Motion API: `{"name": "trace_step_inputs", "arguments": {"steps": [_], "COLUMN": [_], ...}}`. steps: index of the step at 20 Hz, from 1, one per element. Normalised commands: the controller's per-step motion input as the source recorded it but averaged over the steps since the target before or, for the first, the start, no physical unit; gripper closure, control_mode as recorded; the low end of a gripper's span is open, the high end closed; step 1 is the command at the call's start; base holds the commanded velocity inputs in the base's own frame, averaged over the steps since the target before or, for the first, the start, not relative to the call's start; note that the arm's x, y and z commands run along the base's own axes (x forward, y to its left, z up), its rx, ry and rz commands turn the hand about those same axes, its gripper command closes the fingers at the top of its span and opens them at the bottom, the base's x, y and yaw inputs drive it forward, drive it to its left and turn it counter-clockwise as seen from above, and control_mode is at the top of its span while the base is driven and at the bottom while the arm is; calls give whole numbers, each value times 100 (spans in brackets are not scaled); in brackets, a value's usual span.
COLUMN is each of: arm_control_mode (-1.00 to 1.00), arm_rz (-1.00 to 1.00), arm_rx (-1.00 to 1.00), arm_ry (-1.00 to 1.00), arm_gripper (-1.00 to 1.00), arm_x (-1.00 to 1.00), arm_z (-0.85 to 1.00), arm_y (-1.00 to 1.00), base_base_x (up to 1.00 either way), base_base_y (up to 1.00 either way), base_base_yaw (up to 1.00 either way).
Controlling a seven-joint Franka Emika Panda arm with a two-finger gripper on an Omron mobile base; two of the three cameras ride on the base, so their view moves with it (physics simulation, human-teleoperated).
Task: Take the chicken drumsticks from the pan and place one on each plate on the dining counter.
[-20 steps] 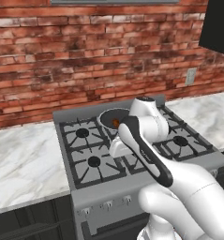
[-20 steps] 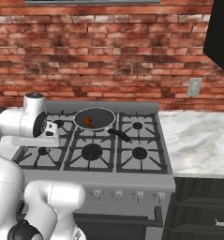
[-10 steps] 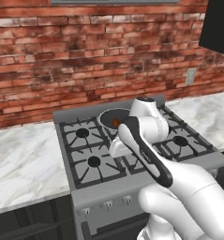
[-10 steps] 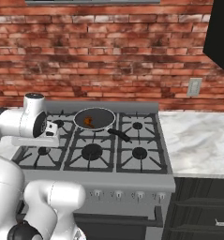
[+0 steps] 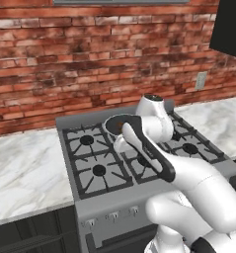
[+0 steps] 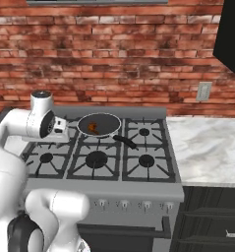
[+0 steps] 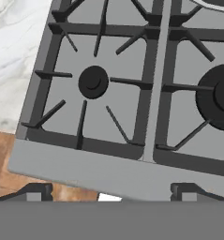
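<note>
Parked above the stove with the gripper pointing straight down at the front-left burner. Fingers spread wide in the hand view, one dark tip at each bottom corner and nothing between them. So open and empty, which makes sense with no pick started yet.

Pan on a back burner, close to the brick wall, long black handle sticking out toward the front right. Probably left that way so the handle stays off the flame side and within reach, but handy here too, since it keeps clear of the side the arm comes in from. Just a sliver of the silvery rim peeking in at the top right of the hand view, so not lined up over it yet.

Chicken drumsticks inside the pan, showing as an orange-brown blob slightly left of the middle. Too small to tell apart or to make out which way the bone ends point. From the left base camera, mostly tucked behind the white forearm, with only the pan's back-left rim and a bit of the dark inside showing.

Guessing the wide-open fingers are there to drop over a drumstick from above. Next up, probably: slide back and right until centred over the pan, then down. Worth watching the rim on the way in.
</note>
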Motion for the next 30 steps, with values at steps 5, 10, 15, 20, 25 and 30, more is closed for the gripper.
{"name": "trace_step_inputs", "arguments": {"steps": [5, 10, 15, 20, 25, 30], "arm_control_mode": [-100, -100, -100, -100, -100, -100], "arm_rz": [-3, -4, -4, 0, 0, 0], "arm_rx": [-4, -9, -13, -12, 0, 0], "arm_ry": [0, 0, 2, 0, 0, 0], "arm_gripper": [-100, -100, -100, -100, -100, -100], "arm_x": [72, 71, 57, 49, 35, 28], "arm_z": [25, 1, -8, -30, -14, -17], "arm_y": [-8, -3, -15, -23, -32, -23], "base_base_x": [0, 0, 0, 0, 0, 0], "base_base_y": [0, 0, 0, 0, 0, 0], "base_base_yaw": [0, 0, 0, 0, 0, 0]}}
